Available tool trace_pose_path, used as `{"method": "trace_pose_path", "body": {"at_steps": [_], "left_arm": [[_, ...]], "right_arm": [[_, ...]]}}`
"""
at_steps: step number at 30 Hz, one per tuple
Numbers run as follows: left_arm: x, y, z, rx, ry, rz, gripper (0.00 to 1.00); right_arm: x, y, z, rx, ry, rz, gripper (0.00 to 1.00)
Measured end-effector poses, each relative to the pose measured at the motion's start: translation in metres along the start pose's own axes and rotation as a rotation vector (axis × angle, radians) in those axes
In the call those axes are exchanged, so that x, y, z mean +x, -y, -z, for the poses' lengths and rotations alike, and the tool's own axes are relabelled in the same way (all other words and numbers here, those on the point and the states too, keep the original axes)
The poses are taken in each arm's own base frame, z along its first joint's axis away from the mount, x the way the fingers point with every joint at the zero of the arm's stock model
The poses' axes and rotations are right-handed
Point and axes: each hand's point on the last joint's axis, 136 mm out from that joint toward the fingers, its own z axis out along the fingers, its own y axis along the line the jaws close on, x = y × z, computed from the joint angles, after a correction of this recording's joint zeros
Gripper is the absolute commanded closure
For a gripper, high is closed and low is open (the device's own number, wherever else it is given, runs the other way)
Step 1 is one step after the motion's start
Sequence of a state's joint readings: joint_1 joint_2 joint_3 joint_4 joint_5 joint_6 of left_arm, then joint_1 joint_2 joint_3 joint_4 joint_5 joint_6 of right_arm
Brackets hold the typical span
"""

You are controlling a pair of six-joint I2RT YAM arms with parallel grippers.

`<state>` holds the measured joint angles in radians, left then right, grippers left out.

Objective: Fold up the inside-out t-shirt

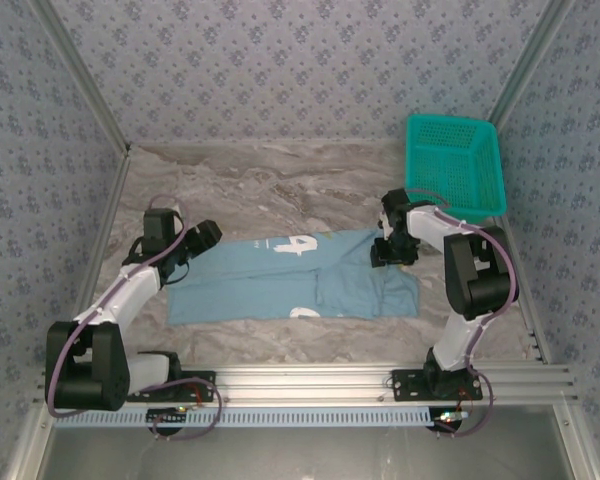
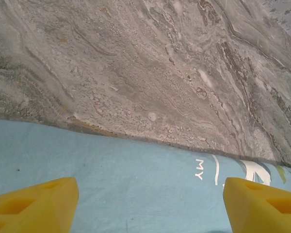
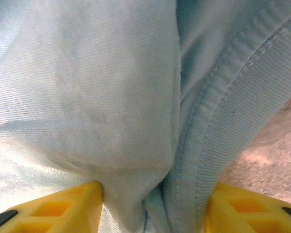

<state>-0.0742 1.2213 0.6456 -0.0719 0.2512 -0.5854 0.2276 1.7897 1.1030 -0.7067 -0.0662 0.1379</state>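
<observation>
The jaws of the right gripper (image 3: 153, 211) are closing on a bunch of light-blue cloth between their yellow tips. A thick stitched edge (image 3: 223, 121) of the t-shirt (image 1: 290, 278) runs up between the jaws, so this gripper is closing on the shirt. I think it takes hold there, at the t-shirt's right end, because a fold needs one side lifted and carried over the rest. The jaws of the left gripper (image 2: 148, 208) stand wide apart with nothing between them, hanging just over the t-shirt's far edge at its left end. Between its yellow tips you can see flat blue cloth and a small whitish print (image 2: 200, 170) with letters on it. I think it is spread like that so it can come down and pinch that end. Then both ends could move together and the cloth would not drag or twist. The t-shirt lies long and flat on the grey marbled bench (image 1: 280, 180), and one part looks to lie over another near its right end. A teal basket (image 1: 455, 165) sits well beyond the t-shirt's right end, apart from it, and has no part in the fold. The folding looks only partly done, since the shirt is long and wide.
</observation>
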Motion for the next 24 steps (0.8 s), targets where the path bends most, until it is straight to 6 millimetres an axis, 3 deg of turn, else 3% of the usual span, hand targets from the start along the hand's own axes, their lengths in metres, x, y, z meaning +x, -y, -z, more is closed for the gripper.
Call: {"method": "trace_pose_path", "body": {"at_steps": [5,12,17,24], "left_arm": [[0.006,-0.004,-0.001,-0.01,-0.015,0.004,0.22],[0.01,-0.006,-0.001,-0.018,-0.029,0.008,0.22],[0.027,-0.005,-0.001,-0.028,-0.088,-0.001,0.24],[0.056,0.0,-0.01,-0.038,-0.204,-0.039,0.26]], "right_arm": [[-0.003,-0.014,-0.002,-0.029,0.02,0.006,0.68],[-0.005,-0.029,-0.001,-0.074,0.075,0.005,1.0],[0.002,-0.031,0.005,-0.076,0.079,0.006,1.0],[0.021,0.005,0.043,0.026,0.082,-0.058,1.0]]}}
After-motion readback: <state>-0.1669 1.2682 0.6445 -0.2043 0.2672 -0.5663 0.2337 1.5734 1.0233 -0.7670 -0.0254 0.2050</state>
